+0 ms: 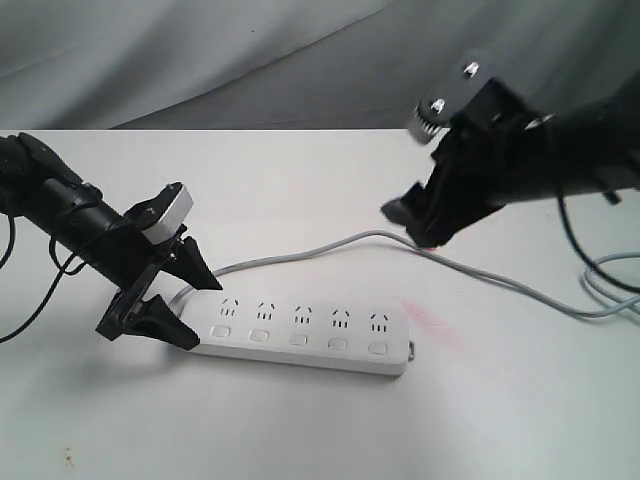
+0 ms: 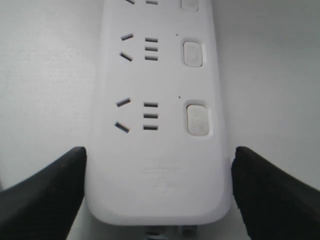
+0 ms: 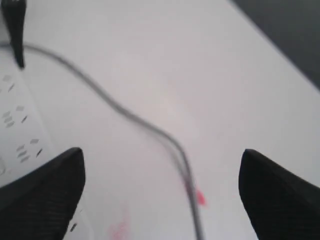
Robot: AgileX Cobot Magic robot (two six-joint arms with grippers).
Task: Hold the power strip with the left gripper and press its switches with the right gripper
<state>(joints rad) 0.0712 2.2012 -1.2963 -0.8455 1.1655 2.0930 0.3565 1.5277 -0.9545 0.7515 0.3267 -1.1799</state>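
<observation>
Strip (image 1: 300, 338), bench (image 1: 500, 420) front: left gripper (image 1: 200, 312) clamps end; right gripper (image 1: 412, 225) wide, empty. Press each switch (image 1: 222, 331) squarely, clamp firm.

The power strip (image 1: 300, 338) is made of smooth white plastic with a soft gloss; the same finish is seen on its switches (image 2: 196, 119). The cord (image 1: 480, 275) is covered in a matt grey sheath. The worktop (image 1: 300, 180) is white and matt. The fingers (image 2: 45, 200) of the left gripper (image 2: 160, 150) are of matt black plastic. Beyond the worktop's far edge, grey cloth (image 1: 200, 60) is seen in folds.
</observation>
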